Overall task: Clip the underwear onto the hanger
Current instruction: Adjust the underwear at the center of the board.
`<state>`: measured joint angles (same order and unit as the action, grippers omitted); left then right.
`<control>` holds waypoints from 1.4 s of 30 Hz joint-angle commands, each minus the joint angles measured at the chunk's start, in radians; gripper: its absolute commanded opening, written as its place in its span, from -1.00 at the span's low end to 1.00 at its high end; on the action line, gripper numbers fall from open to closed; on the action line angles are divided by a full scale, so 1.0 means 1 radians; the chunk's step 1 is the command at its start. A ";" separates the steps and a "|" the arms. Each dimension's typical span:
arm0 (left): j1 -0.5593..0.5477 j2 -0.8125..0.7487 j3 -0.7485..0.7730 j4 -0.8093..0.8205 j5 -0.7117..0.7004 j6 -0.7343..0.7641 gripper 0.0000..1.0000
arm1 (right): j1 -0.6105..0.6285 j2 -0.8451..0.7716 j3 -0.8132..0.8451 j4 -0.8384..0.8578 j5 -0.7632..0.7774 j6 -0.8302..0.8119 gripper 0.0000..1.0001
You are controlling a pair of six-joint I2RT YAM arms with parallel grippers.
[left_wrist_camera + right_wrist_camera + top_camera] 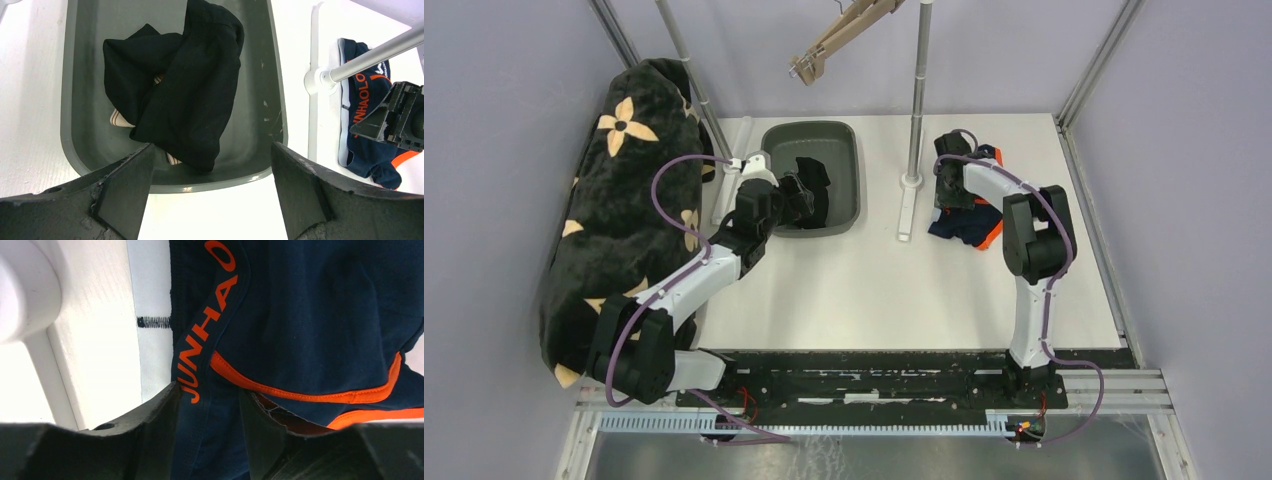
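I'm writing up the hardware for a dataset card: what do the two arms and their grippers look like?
The left arm and right arm have white links between black joint housings, with a purple cable looping along each. The left gripper and right gripper carry black, wedge-shaped fingers with scuffed edges.

- Underwear (310,315) under the right gripper (209,390): dark blue, with orange edges and orange letters.
- Bin (75,110) ahead of the left gripper (212,152): grey.
- Clothes (195,85) in the bin: black, plus a cream bit with stripes.
- Blanket (614,220) left of the left gripper: black with tan flowers.
- Table (874,290): white.
- Both grippers: black.
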<state>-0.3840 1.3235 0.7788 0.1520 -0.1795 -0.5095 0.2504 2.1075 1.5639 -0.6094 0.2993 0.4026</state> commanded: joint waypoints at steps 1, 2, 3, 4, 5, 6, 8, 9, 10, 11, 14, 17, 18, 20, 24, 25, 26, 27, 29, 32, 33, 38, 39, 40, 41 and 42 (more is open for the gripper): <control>0.001 -0.002 0.023 0.050 -0.008 0.025 0.82 | 0.000 0.005 0.035 0.011 0.033 0.009 0.02; 0.002 0.000 0.023 0.050 -0.008 0.025 0.82 | 0.000 0.000 0.029 0.017 0.035 0.011 -0.08; 0.001 0.000 0.024 0.050 -0.008 0.025 0.82 | 0.000 -0.003 0.024 0.021 0.039 0.010 -0.21; 0.002 0.000 0.024 0.050 -0.008 0.025 0.82 | 0.000 -0.009 0.019 0.024 0.044 0.011 -0.33; 0.002 0.001 0.024 0.050 -0.007 0.025 0.82 | 0.000 -0.016 0.015 0.024 0.049 0.013 -0.43; 0.001 0.001 0.025 0.050 -0.006 0.025 0.82 | 0.000 -0.024 0.006 0.029 0.054 0.014 -0.52; 0.002 0.002 0.025 0.051 -0.005 0.025 0.83 | 0.000 -0.049 -0.011 0.037 0.062 0.016 -0.55; 0.003 0.002 0.025 0.052 -0.004 0.025 0.82 | 0.000 -0.061 -0.017 0.037 0.064 0.018 -0.55; 0.003 0.003 0.025 0.052 -0.003 0.024 0.82 | 0.000 -0.078 -0.025 0.036 0.066 0.018 -0.55; 0.002 0.003 0.025 0.052 -0.002 0.023 0.82 | 0.000 -0.090 -0.031 0.037 0.065 0.016 -0.54; 0.002 0.003 0.025 0.052 0.000 0.022 0.82 | 0.000 -0.111 -0.037 0.036 0.063 0.012 -0.49; 0.002 0.003 0.023 0.053 0.003 0.020 0.82 | 0.000 -0.116 -0.035 0.035 0.060 0.013 -0.50; 0.002 0.002 0.023 0.053 0.003 0.020 0.82 | 0.001 -0.114 -0.033 0.033 0.059 0.012 -0.48; 0.003 -0.001 0.022 0.052 0.001 0.020 0.82 | 0.000 -0.107 -0.028 0.032 0.057 0.010 -0.48; 0.002 -0.008 0.020 0.052 0.000 0.020 0.82 | 0.000 -0.092 -0.014 0.026 0.055 0.012 -0.56; 0.002 -0.009 0.020 0.051 0.000 0.021 0.82 | 0.000 -0.092 -0.014 0.027 0.054 0.013 -0.64; 0.003 -0.009 0.020 0.051 -0.001 0.022 0.83 | 0.000 -0.090 -0.012 0.029 0.056 0.013 -0.73; 0.002 -0.009 0.019 0.050 -0.001 0.021 0.82 | 0.001 -0.090 -0.011 0.027 0.057 0.014 -0.81; 0.003 -0.009 0.020 0.049 -0.002 0.022 0.82 | 0.000 -0.091 -0.010 0.025 0.058 0.016 -0.86; 0.002 -0.008 0.022 0.049 -0.002 0.022 0.82 | 0.000 -0.113 -0.025 0.035 0.055 0.018 -0.94; 0.003 -0.007 0.022 0.049 -0.002 0.022 0.83 | 0.000 -0.126 -0.032 0.039 0.047 0.018 -0.98; 0.002 -0.005 0.022 0.049 0.000 0.020 0.82 | 0.004 -0.210 -0.076 0.071 -0.014 0.010 -0.99; 0.002 -0.004 0.022 0.049 0.000 0.020 0.83 | 0.006 -0.226 -0.085 0.081 -0.022 0.008 -0.99; 0.002 -0.004 0.022 0.049 0.000 0.020 0.83 | 0.010 -0.243 -0.097 0.091 -0.025 0.009 -1.00; 0.003 -0.005 0.022 0.049 0.000 0.020 0.82 | 0.012 -0.256 -0.106 0.097 -0.035 0.009 -0.99; 0.002 -0.006 0.022 0.049 0.000 0.020 0.82 | 0.013 -0.268 -0.111 0.102 -0.045 0.006 -0.99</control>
<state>-0.3836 1.3239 0.7788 0.1524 -0.1791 -0.5095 0.2539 1.9427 1.4685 -0.5709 0.2909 0.4141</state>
